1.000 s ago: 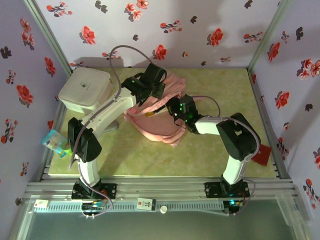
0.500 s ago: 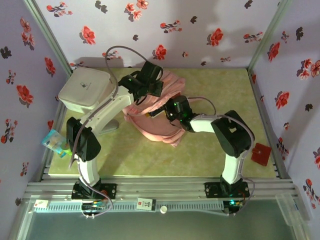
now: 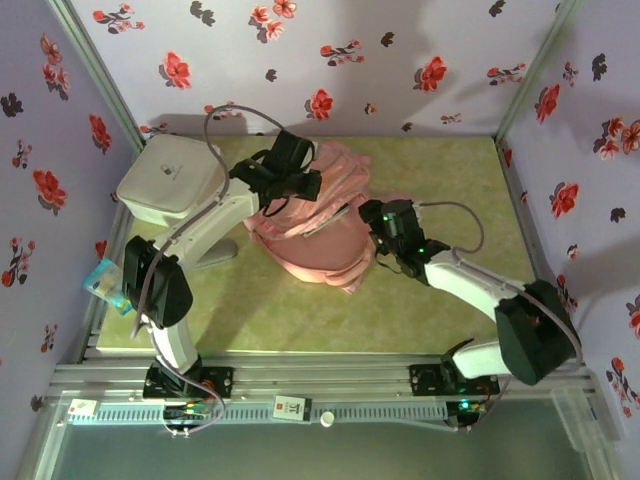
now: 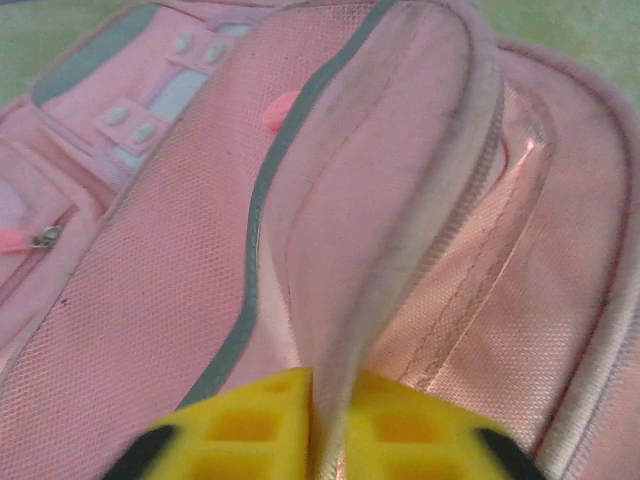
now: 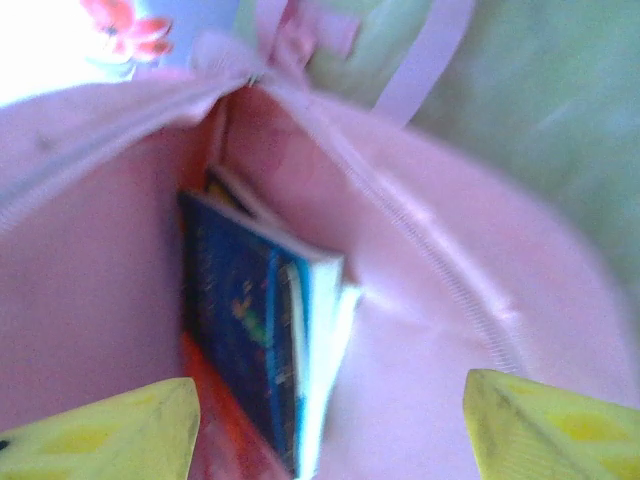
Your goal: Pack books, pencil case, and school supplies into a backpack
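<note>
On the green table, seen from above, the pale-pink backpack lies slumped near the middle. A white rounded box sits close beside it at the far left corner, and a small teal packet is by the left edge. Both arms reach in over the bag. The left hand is at its far side, and the right hand is at its right side, pointing into the opening.

From the left wrist, the left hand has its two yellow pads drawn close together on a raised fold of the backpack. The edge of the flap stands upright between them and touches both, so the hand has the bag pinched by that edge. Beyond lies the front pocket with grey-green trim and a metal zip pull.

From the right wrist, the right hand is spread wide. Its yellow fingertips are far apart at the bottom corners, with nothing gripped between them. It looks straight into the backpack, where a dark blue book stands on edge against the left inner wall, its cover turned toward the camera. Something red-orange shows under the book, too blurred to name
</note>
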Robot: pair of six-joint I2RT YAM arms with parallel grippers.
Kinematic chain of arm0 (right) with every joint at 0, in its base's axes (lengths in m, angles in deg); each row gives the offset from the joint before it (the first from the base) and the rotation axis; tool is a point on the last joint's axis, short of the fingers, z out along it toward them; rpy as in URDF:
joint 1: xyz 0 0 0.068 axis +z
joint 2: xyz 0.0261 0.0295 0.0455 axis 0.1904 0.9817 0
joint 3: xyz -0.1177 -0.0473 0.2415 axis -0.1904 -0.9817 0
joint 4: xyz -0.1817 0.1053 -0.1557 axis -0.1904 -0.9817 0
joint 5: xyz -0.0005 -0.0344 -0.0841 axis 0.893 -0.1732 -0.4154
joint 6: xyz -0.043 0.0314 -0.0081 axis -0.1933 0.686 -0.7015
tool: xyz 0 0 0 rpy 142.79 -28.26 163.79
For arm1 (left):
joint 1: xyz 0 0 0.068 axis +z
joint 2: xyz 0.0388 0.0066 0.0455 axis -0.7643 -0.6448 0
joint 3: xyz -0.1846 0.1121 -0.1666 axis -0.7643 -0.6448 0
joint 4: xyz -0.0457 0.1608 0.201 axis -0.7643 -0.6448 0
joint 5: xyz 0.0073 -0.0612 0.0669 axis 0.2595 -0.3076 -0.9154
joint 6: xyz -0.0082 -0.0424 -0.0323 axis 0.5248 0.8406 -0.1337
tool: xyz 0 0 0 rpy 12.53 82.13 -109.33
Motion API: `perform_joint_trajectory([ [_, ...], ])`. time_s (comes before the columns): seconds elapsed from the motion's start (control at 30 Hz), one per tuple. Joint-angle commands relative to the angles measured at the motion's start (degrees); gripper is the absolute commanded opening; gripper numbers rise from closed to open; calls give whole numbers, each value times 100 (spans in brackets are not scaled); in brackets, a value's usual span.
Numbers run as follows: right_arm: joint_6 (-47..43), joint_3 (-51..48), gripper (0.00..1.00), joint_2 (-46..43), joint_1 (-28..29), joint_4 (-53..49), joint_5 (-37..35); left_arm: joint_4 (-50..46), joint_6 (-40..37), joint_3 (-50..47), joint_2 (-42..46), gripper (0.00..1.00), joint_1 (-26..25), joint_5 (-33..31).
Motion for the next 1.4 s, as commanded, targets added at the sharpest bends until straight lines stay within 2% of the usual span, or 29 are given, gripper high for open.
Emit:
perform_joint_trajectory([
  [0.0, -660, -63, 73, -533, -148, -1196, -989, 604, -22, -377, 476, 48, 161, 523],
  [0.07, -779, -69, 74, -716, -187, -1546, -1354, 800, 150, -854, 728, 67, 267, 529],
  [0.13, -836, -94, 74, -749, -197, -1698, -1409, 1027, 460, -1375, 978, 74, 488, 517],
  [0.27, -960, -137, 72, -616, -174, -1562, -1174, 1322, 1082, -2338, 1436, 80, 1078, 531],
  [0.37, -1268, -9, 72, -419, -109, -1199, -629, 1398, 1339, -2850, 1566, 80, 1466, 509],
  [0.53, -1607, 404, 71, 20, 183, -1295, -361, 1172, 1661, -3166, 1227, 70, 1957, 370],
  [0.73, -1531, 346, 72, 311, 294, -1068, -122, 1122, 1660, -3128, 639, 59, 2006, -2],
  [1.03, -1609, 377, 70, 937, 212, -709, 563, 1386, 1810, -3068, 77, 53, 2189, 26],
  [1.17, -1651, 452, 68, 1139, 189, -707, 614, 1522, 1780, -2951, -191, 49, 2279, 36],
  [1.37, -1783, 444, 65, 1276, 60, -725, 487, 1624, 1765, -2738, -477, 36, 2306, 188],
])
